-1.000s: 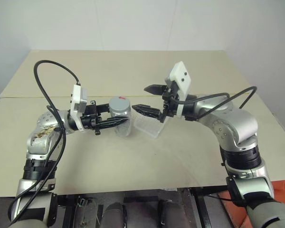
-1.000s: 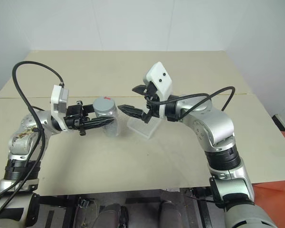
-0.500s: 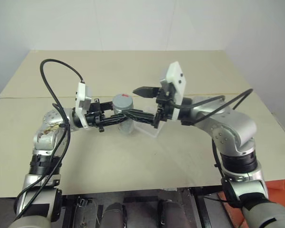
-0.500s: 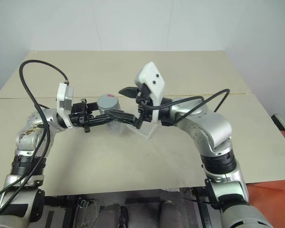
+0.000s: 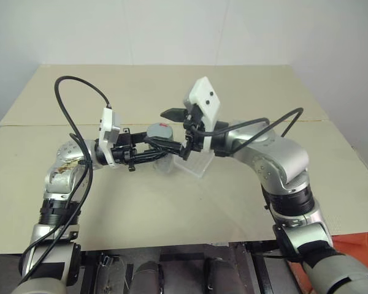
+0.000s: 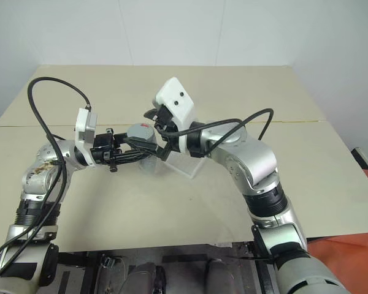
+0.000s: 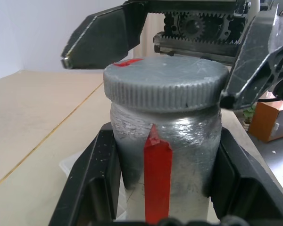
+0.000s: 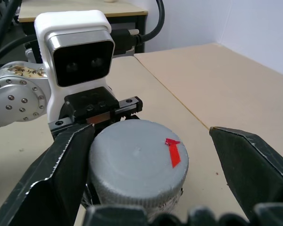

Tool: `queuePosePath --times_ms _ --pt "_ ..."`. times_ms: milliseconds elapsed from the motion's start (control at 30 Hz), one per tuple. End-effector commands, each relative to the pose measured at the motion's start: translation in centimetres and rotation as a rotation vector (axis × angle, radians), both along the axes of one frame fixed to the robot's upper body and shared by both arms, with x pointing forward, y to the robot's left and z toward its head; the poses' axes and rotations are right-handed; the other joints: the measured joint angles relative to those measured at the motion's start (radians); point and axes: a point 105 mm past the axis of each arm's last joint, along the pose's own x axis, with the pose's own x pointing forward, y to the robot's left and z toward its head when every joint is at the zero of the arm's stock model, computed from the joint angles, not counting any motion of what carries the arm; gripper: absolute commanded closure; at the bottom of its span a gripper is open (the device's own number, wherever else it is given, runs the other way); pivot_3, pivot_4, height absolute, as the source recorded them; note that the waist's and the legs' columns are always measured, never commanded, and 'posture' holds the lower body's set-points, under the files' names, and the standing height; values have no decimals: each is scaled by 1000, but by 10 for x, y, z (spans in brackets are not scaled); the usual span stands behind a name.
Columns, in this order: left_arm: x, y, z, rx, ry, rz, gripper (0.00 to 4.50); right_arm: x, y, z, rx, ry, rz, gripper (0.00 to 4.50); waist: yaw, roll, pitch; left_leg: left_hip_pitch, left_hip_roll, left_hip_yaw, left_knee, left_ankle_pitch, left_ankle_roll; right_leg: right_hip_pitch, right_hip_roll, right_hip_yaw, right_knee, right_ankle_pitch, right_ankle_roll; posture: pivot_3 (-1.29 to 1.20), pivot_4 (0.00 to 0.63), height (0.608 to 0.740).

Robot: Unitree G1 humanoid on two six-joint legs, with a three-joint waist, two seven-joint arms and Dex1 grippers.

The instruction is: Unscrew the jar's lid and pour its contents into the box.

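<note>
Jar [image 7: 166, 141] pinched in the left gripper [image 7: 165, 197], lid [image 8: 137, 165] on.
Right gripper [image 8: 155, 155] spread around it: centre, close evenly, then twist.

You can't see the contents: the jar [image 7: 167, 141] is see-through, but the lid [image 7: 166, 82] covers its mouth. The jar's base is cut off by the picture's lower edge in the left wrist view, and the left gripper's fingers [image 7: 92, 183] cover both its sides there. In the head views the right gripper [image 5: 167, 129] and left gripper [image 5: 152, 152] overlap the jar, so you get just the lid top and a bit of the body. The box [image 5: 193, 164] sits mostly behind the right wrist, near the table's [image 5: 172, 208] middle; its far rim is hidden. The right fingers [image 8: 61, 183] aren't gripping the lid.
</note>
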Motion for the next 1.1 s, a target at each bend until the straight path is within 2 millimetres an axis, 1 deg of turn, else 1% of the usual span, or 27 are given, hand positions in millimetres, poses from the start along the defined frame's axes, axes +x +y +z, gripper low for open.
queuePosePath --times_ms 33,233,367,567,1100 --pt "-5 2 9 -9 -52 -10 2420 2 -4 12 24 -51 -22 0 0 0 0 0 0 0 0 0 0 0 0 0 0 0 0 0 150 740" --pt "-6 6 9 -7 -53 1 2420 5 -13 11 20 -48 -37 0 0 0 0 0 0 0 0 0 0 0 0 0 0 0 0 0 150 740" --pt "-7 7 8 -10 -52 8 2420 9 -24 11 17 -49 -70 0 0 0 0 0 0 0 0 0 0 0 0 0 0 0 0 0 150 740" --pt "-9 8 9 -10 -54 14 2420 8 -33 9 14 -46 -80 0 1 0 0 0 0 0 0 0 0 0 0 0 0 0 0 0 150 740" --pt "-12 8 9 -4 -56 10 2420 11 -47 9 7 -46 -119 0 1 0 0 0 0 0 0 0 0 0 0 0 0 0 0 0 150 740"
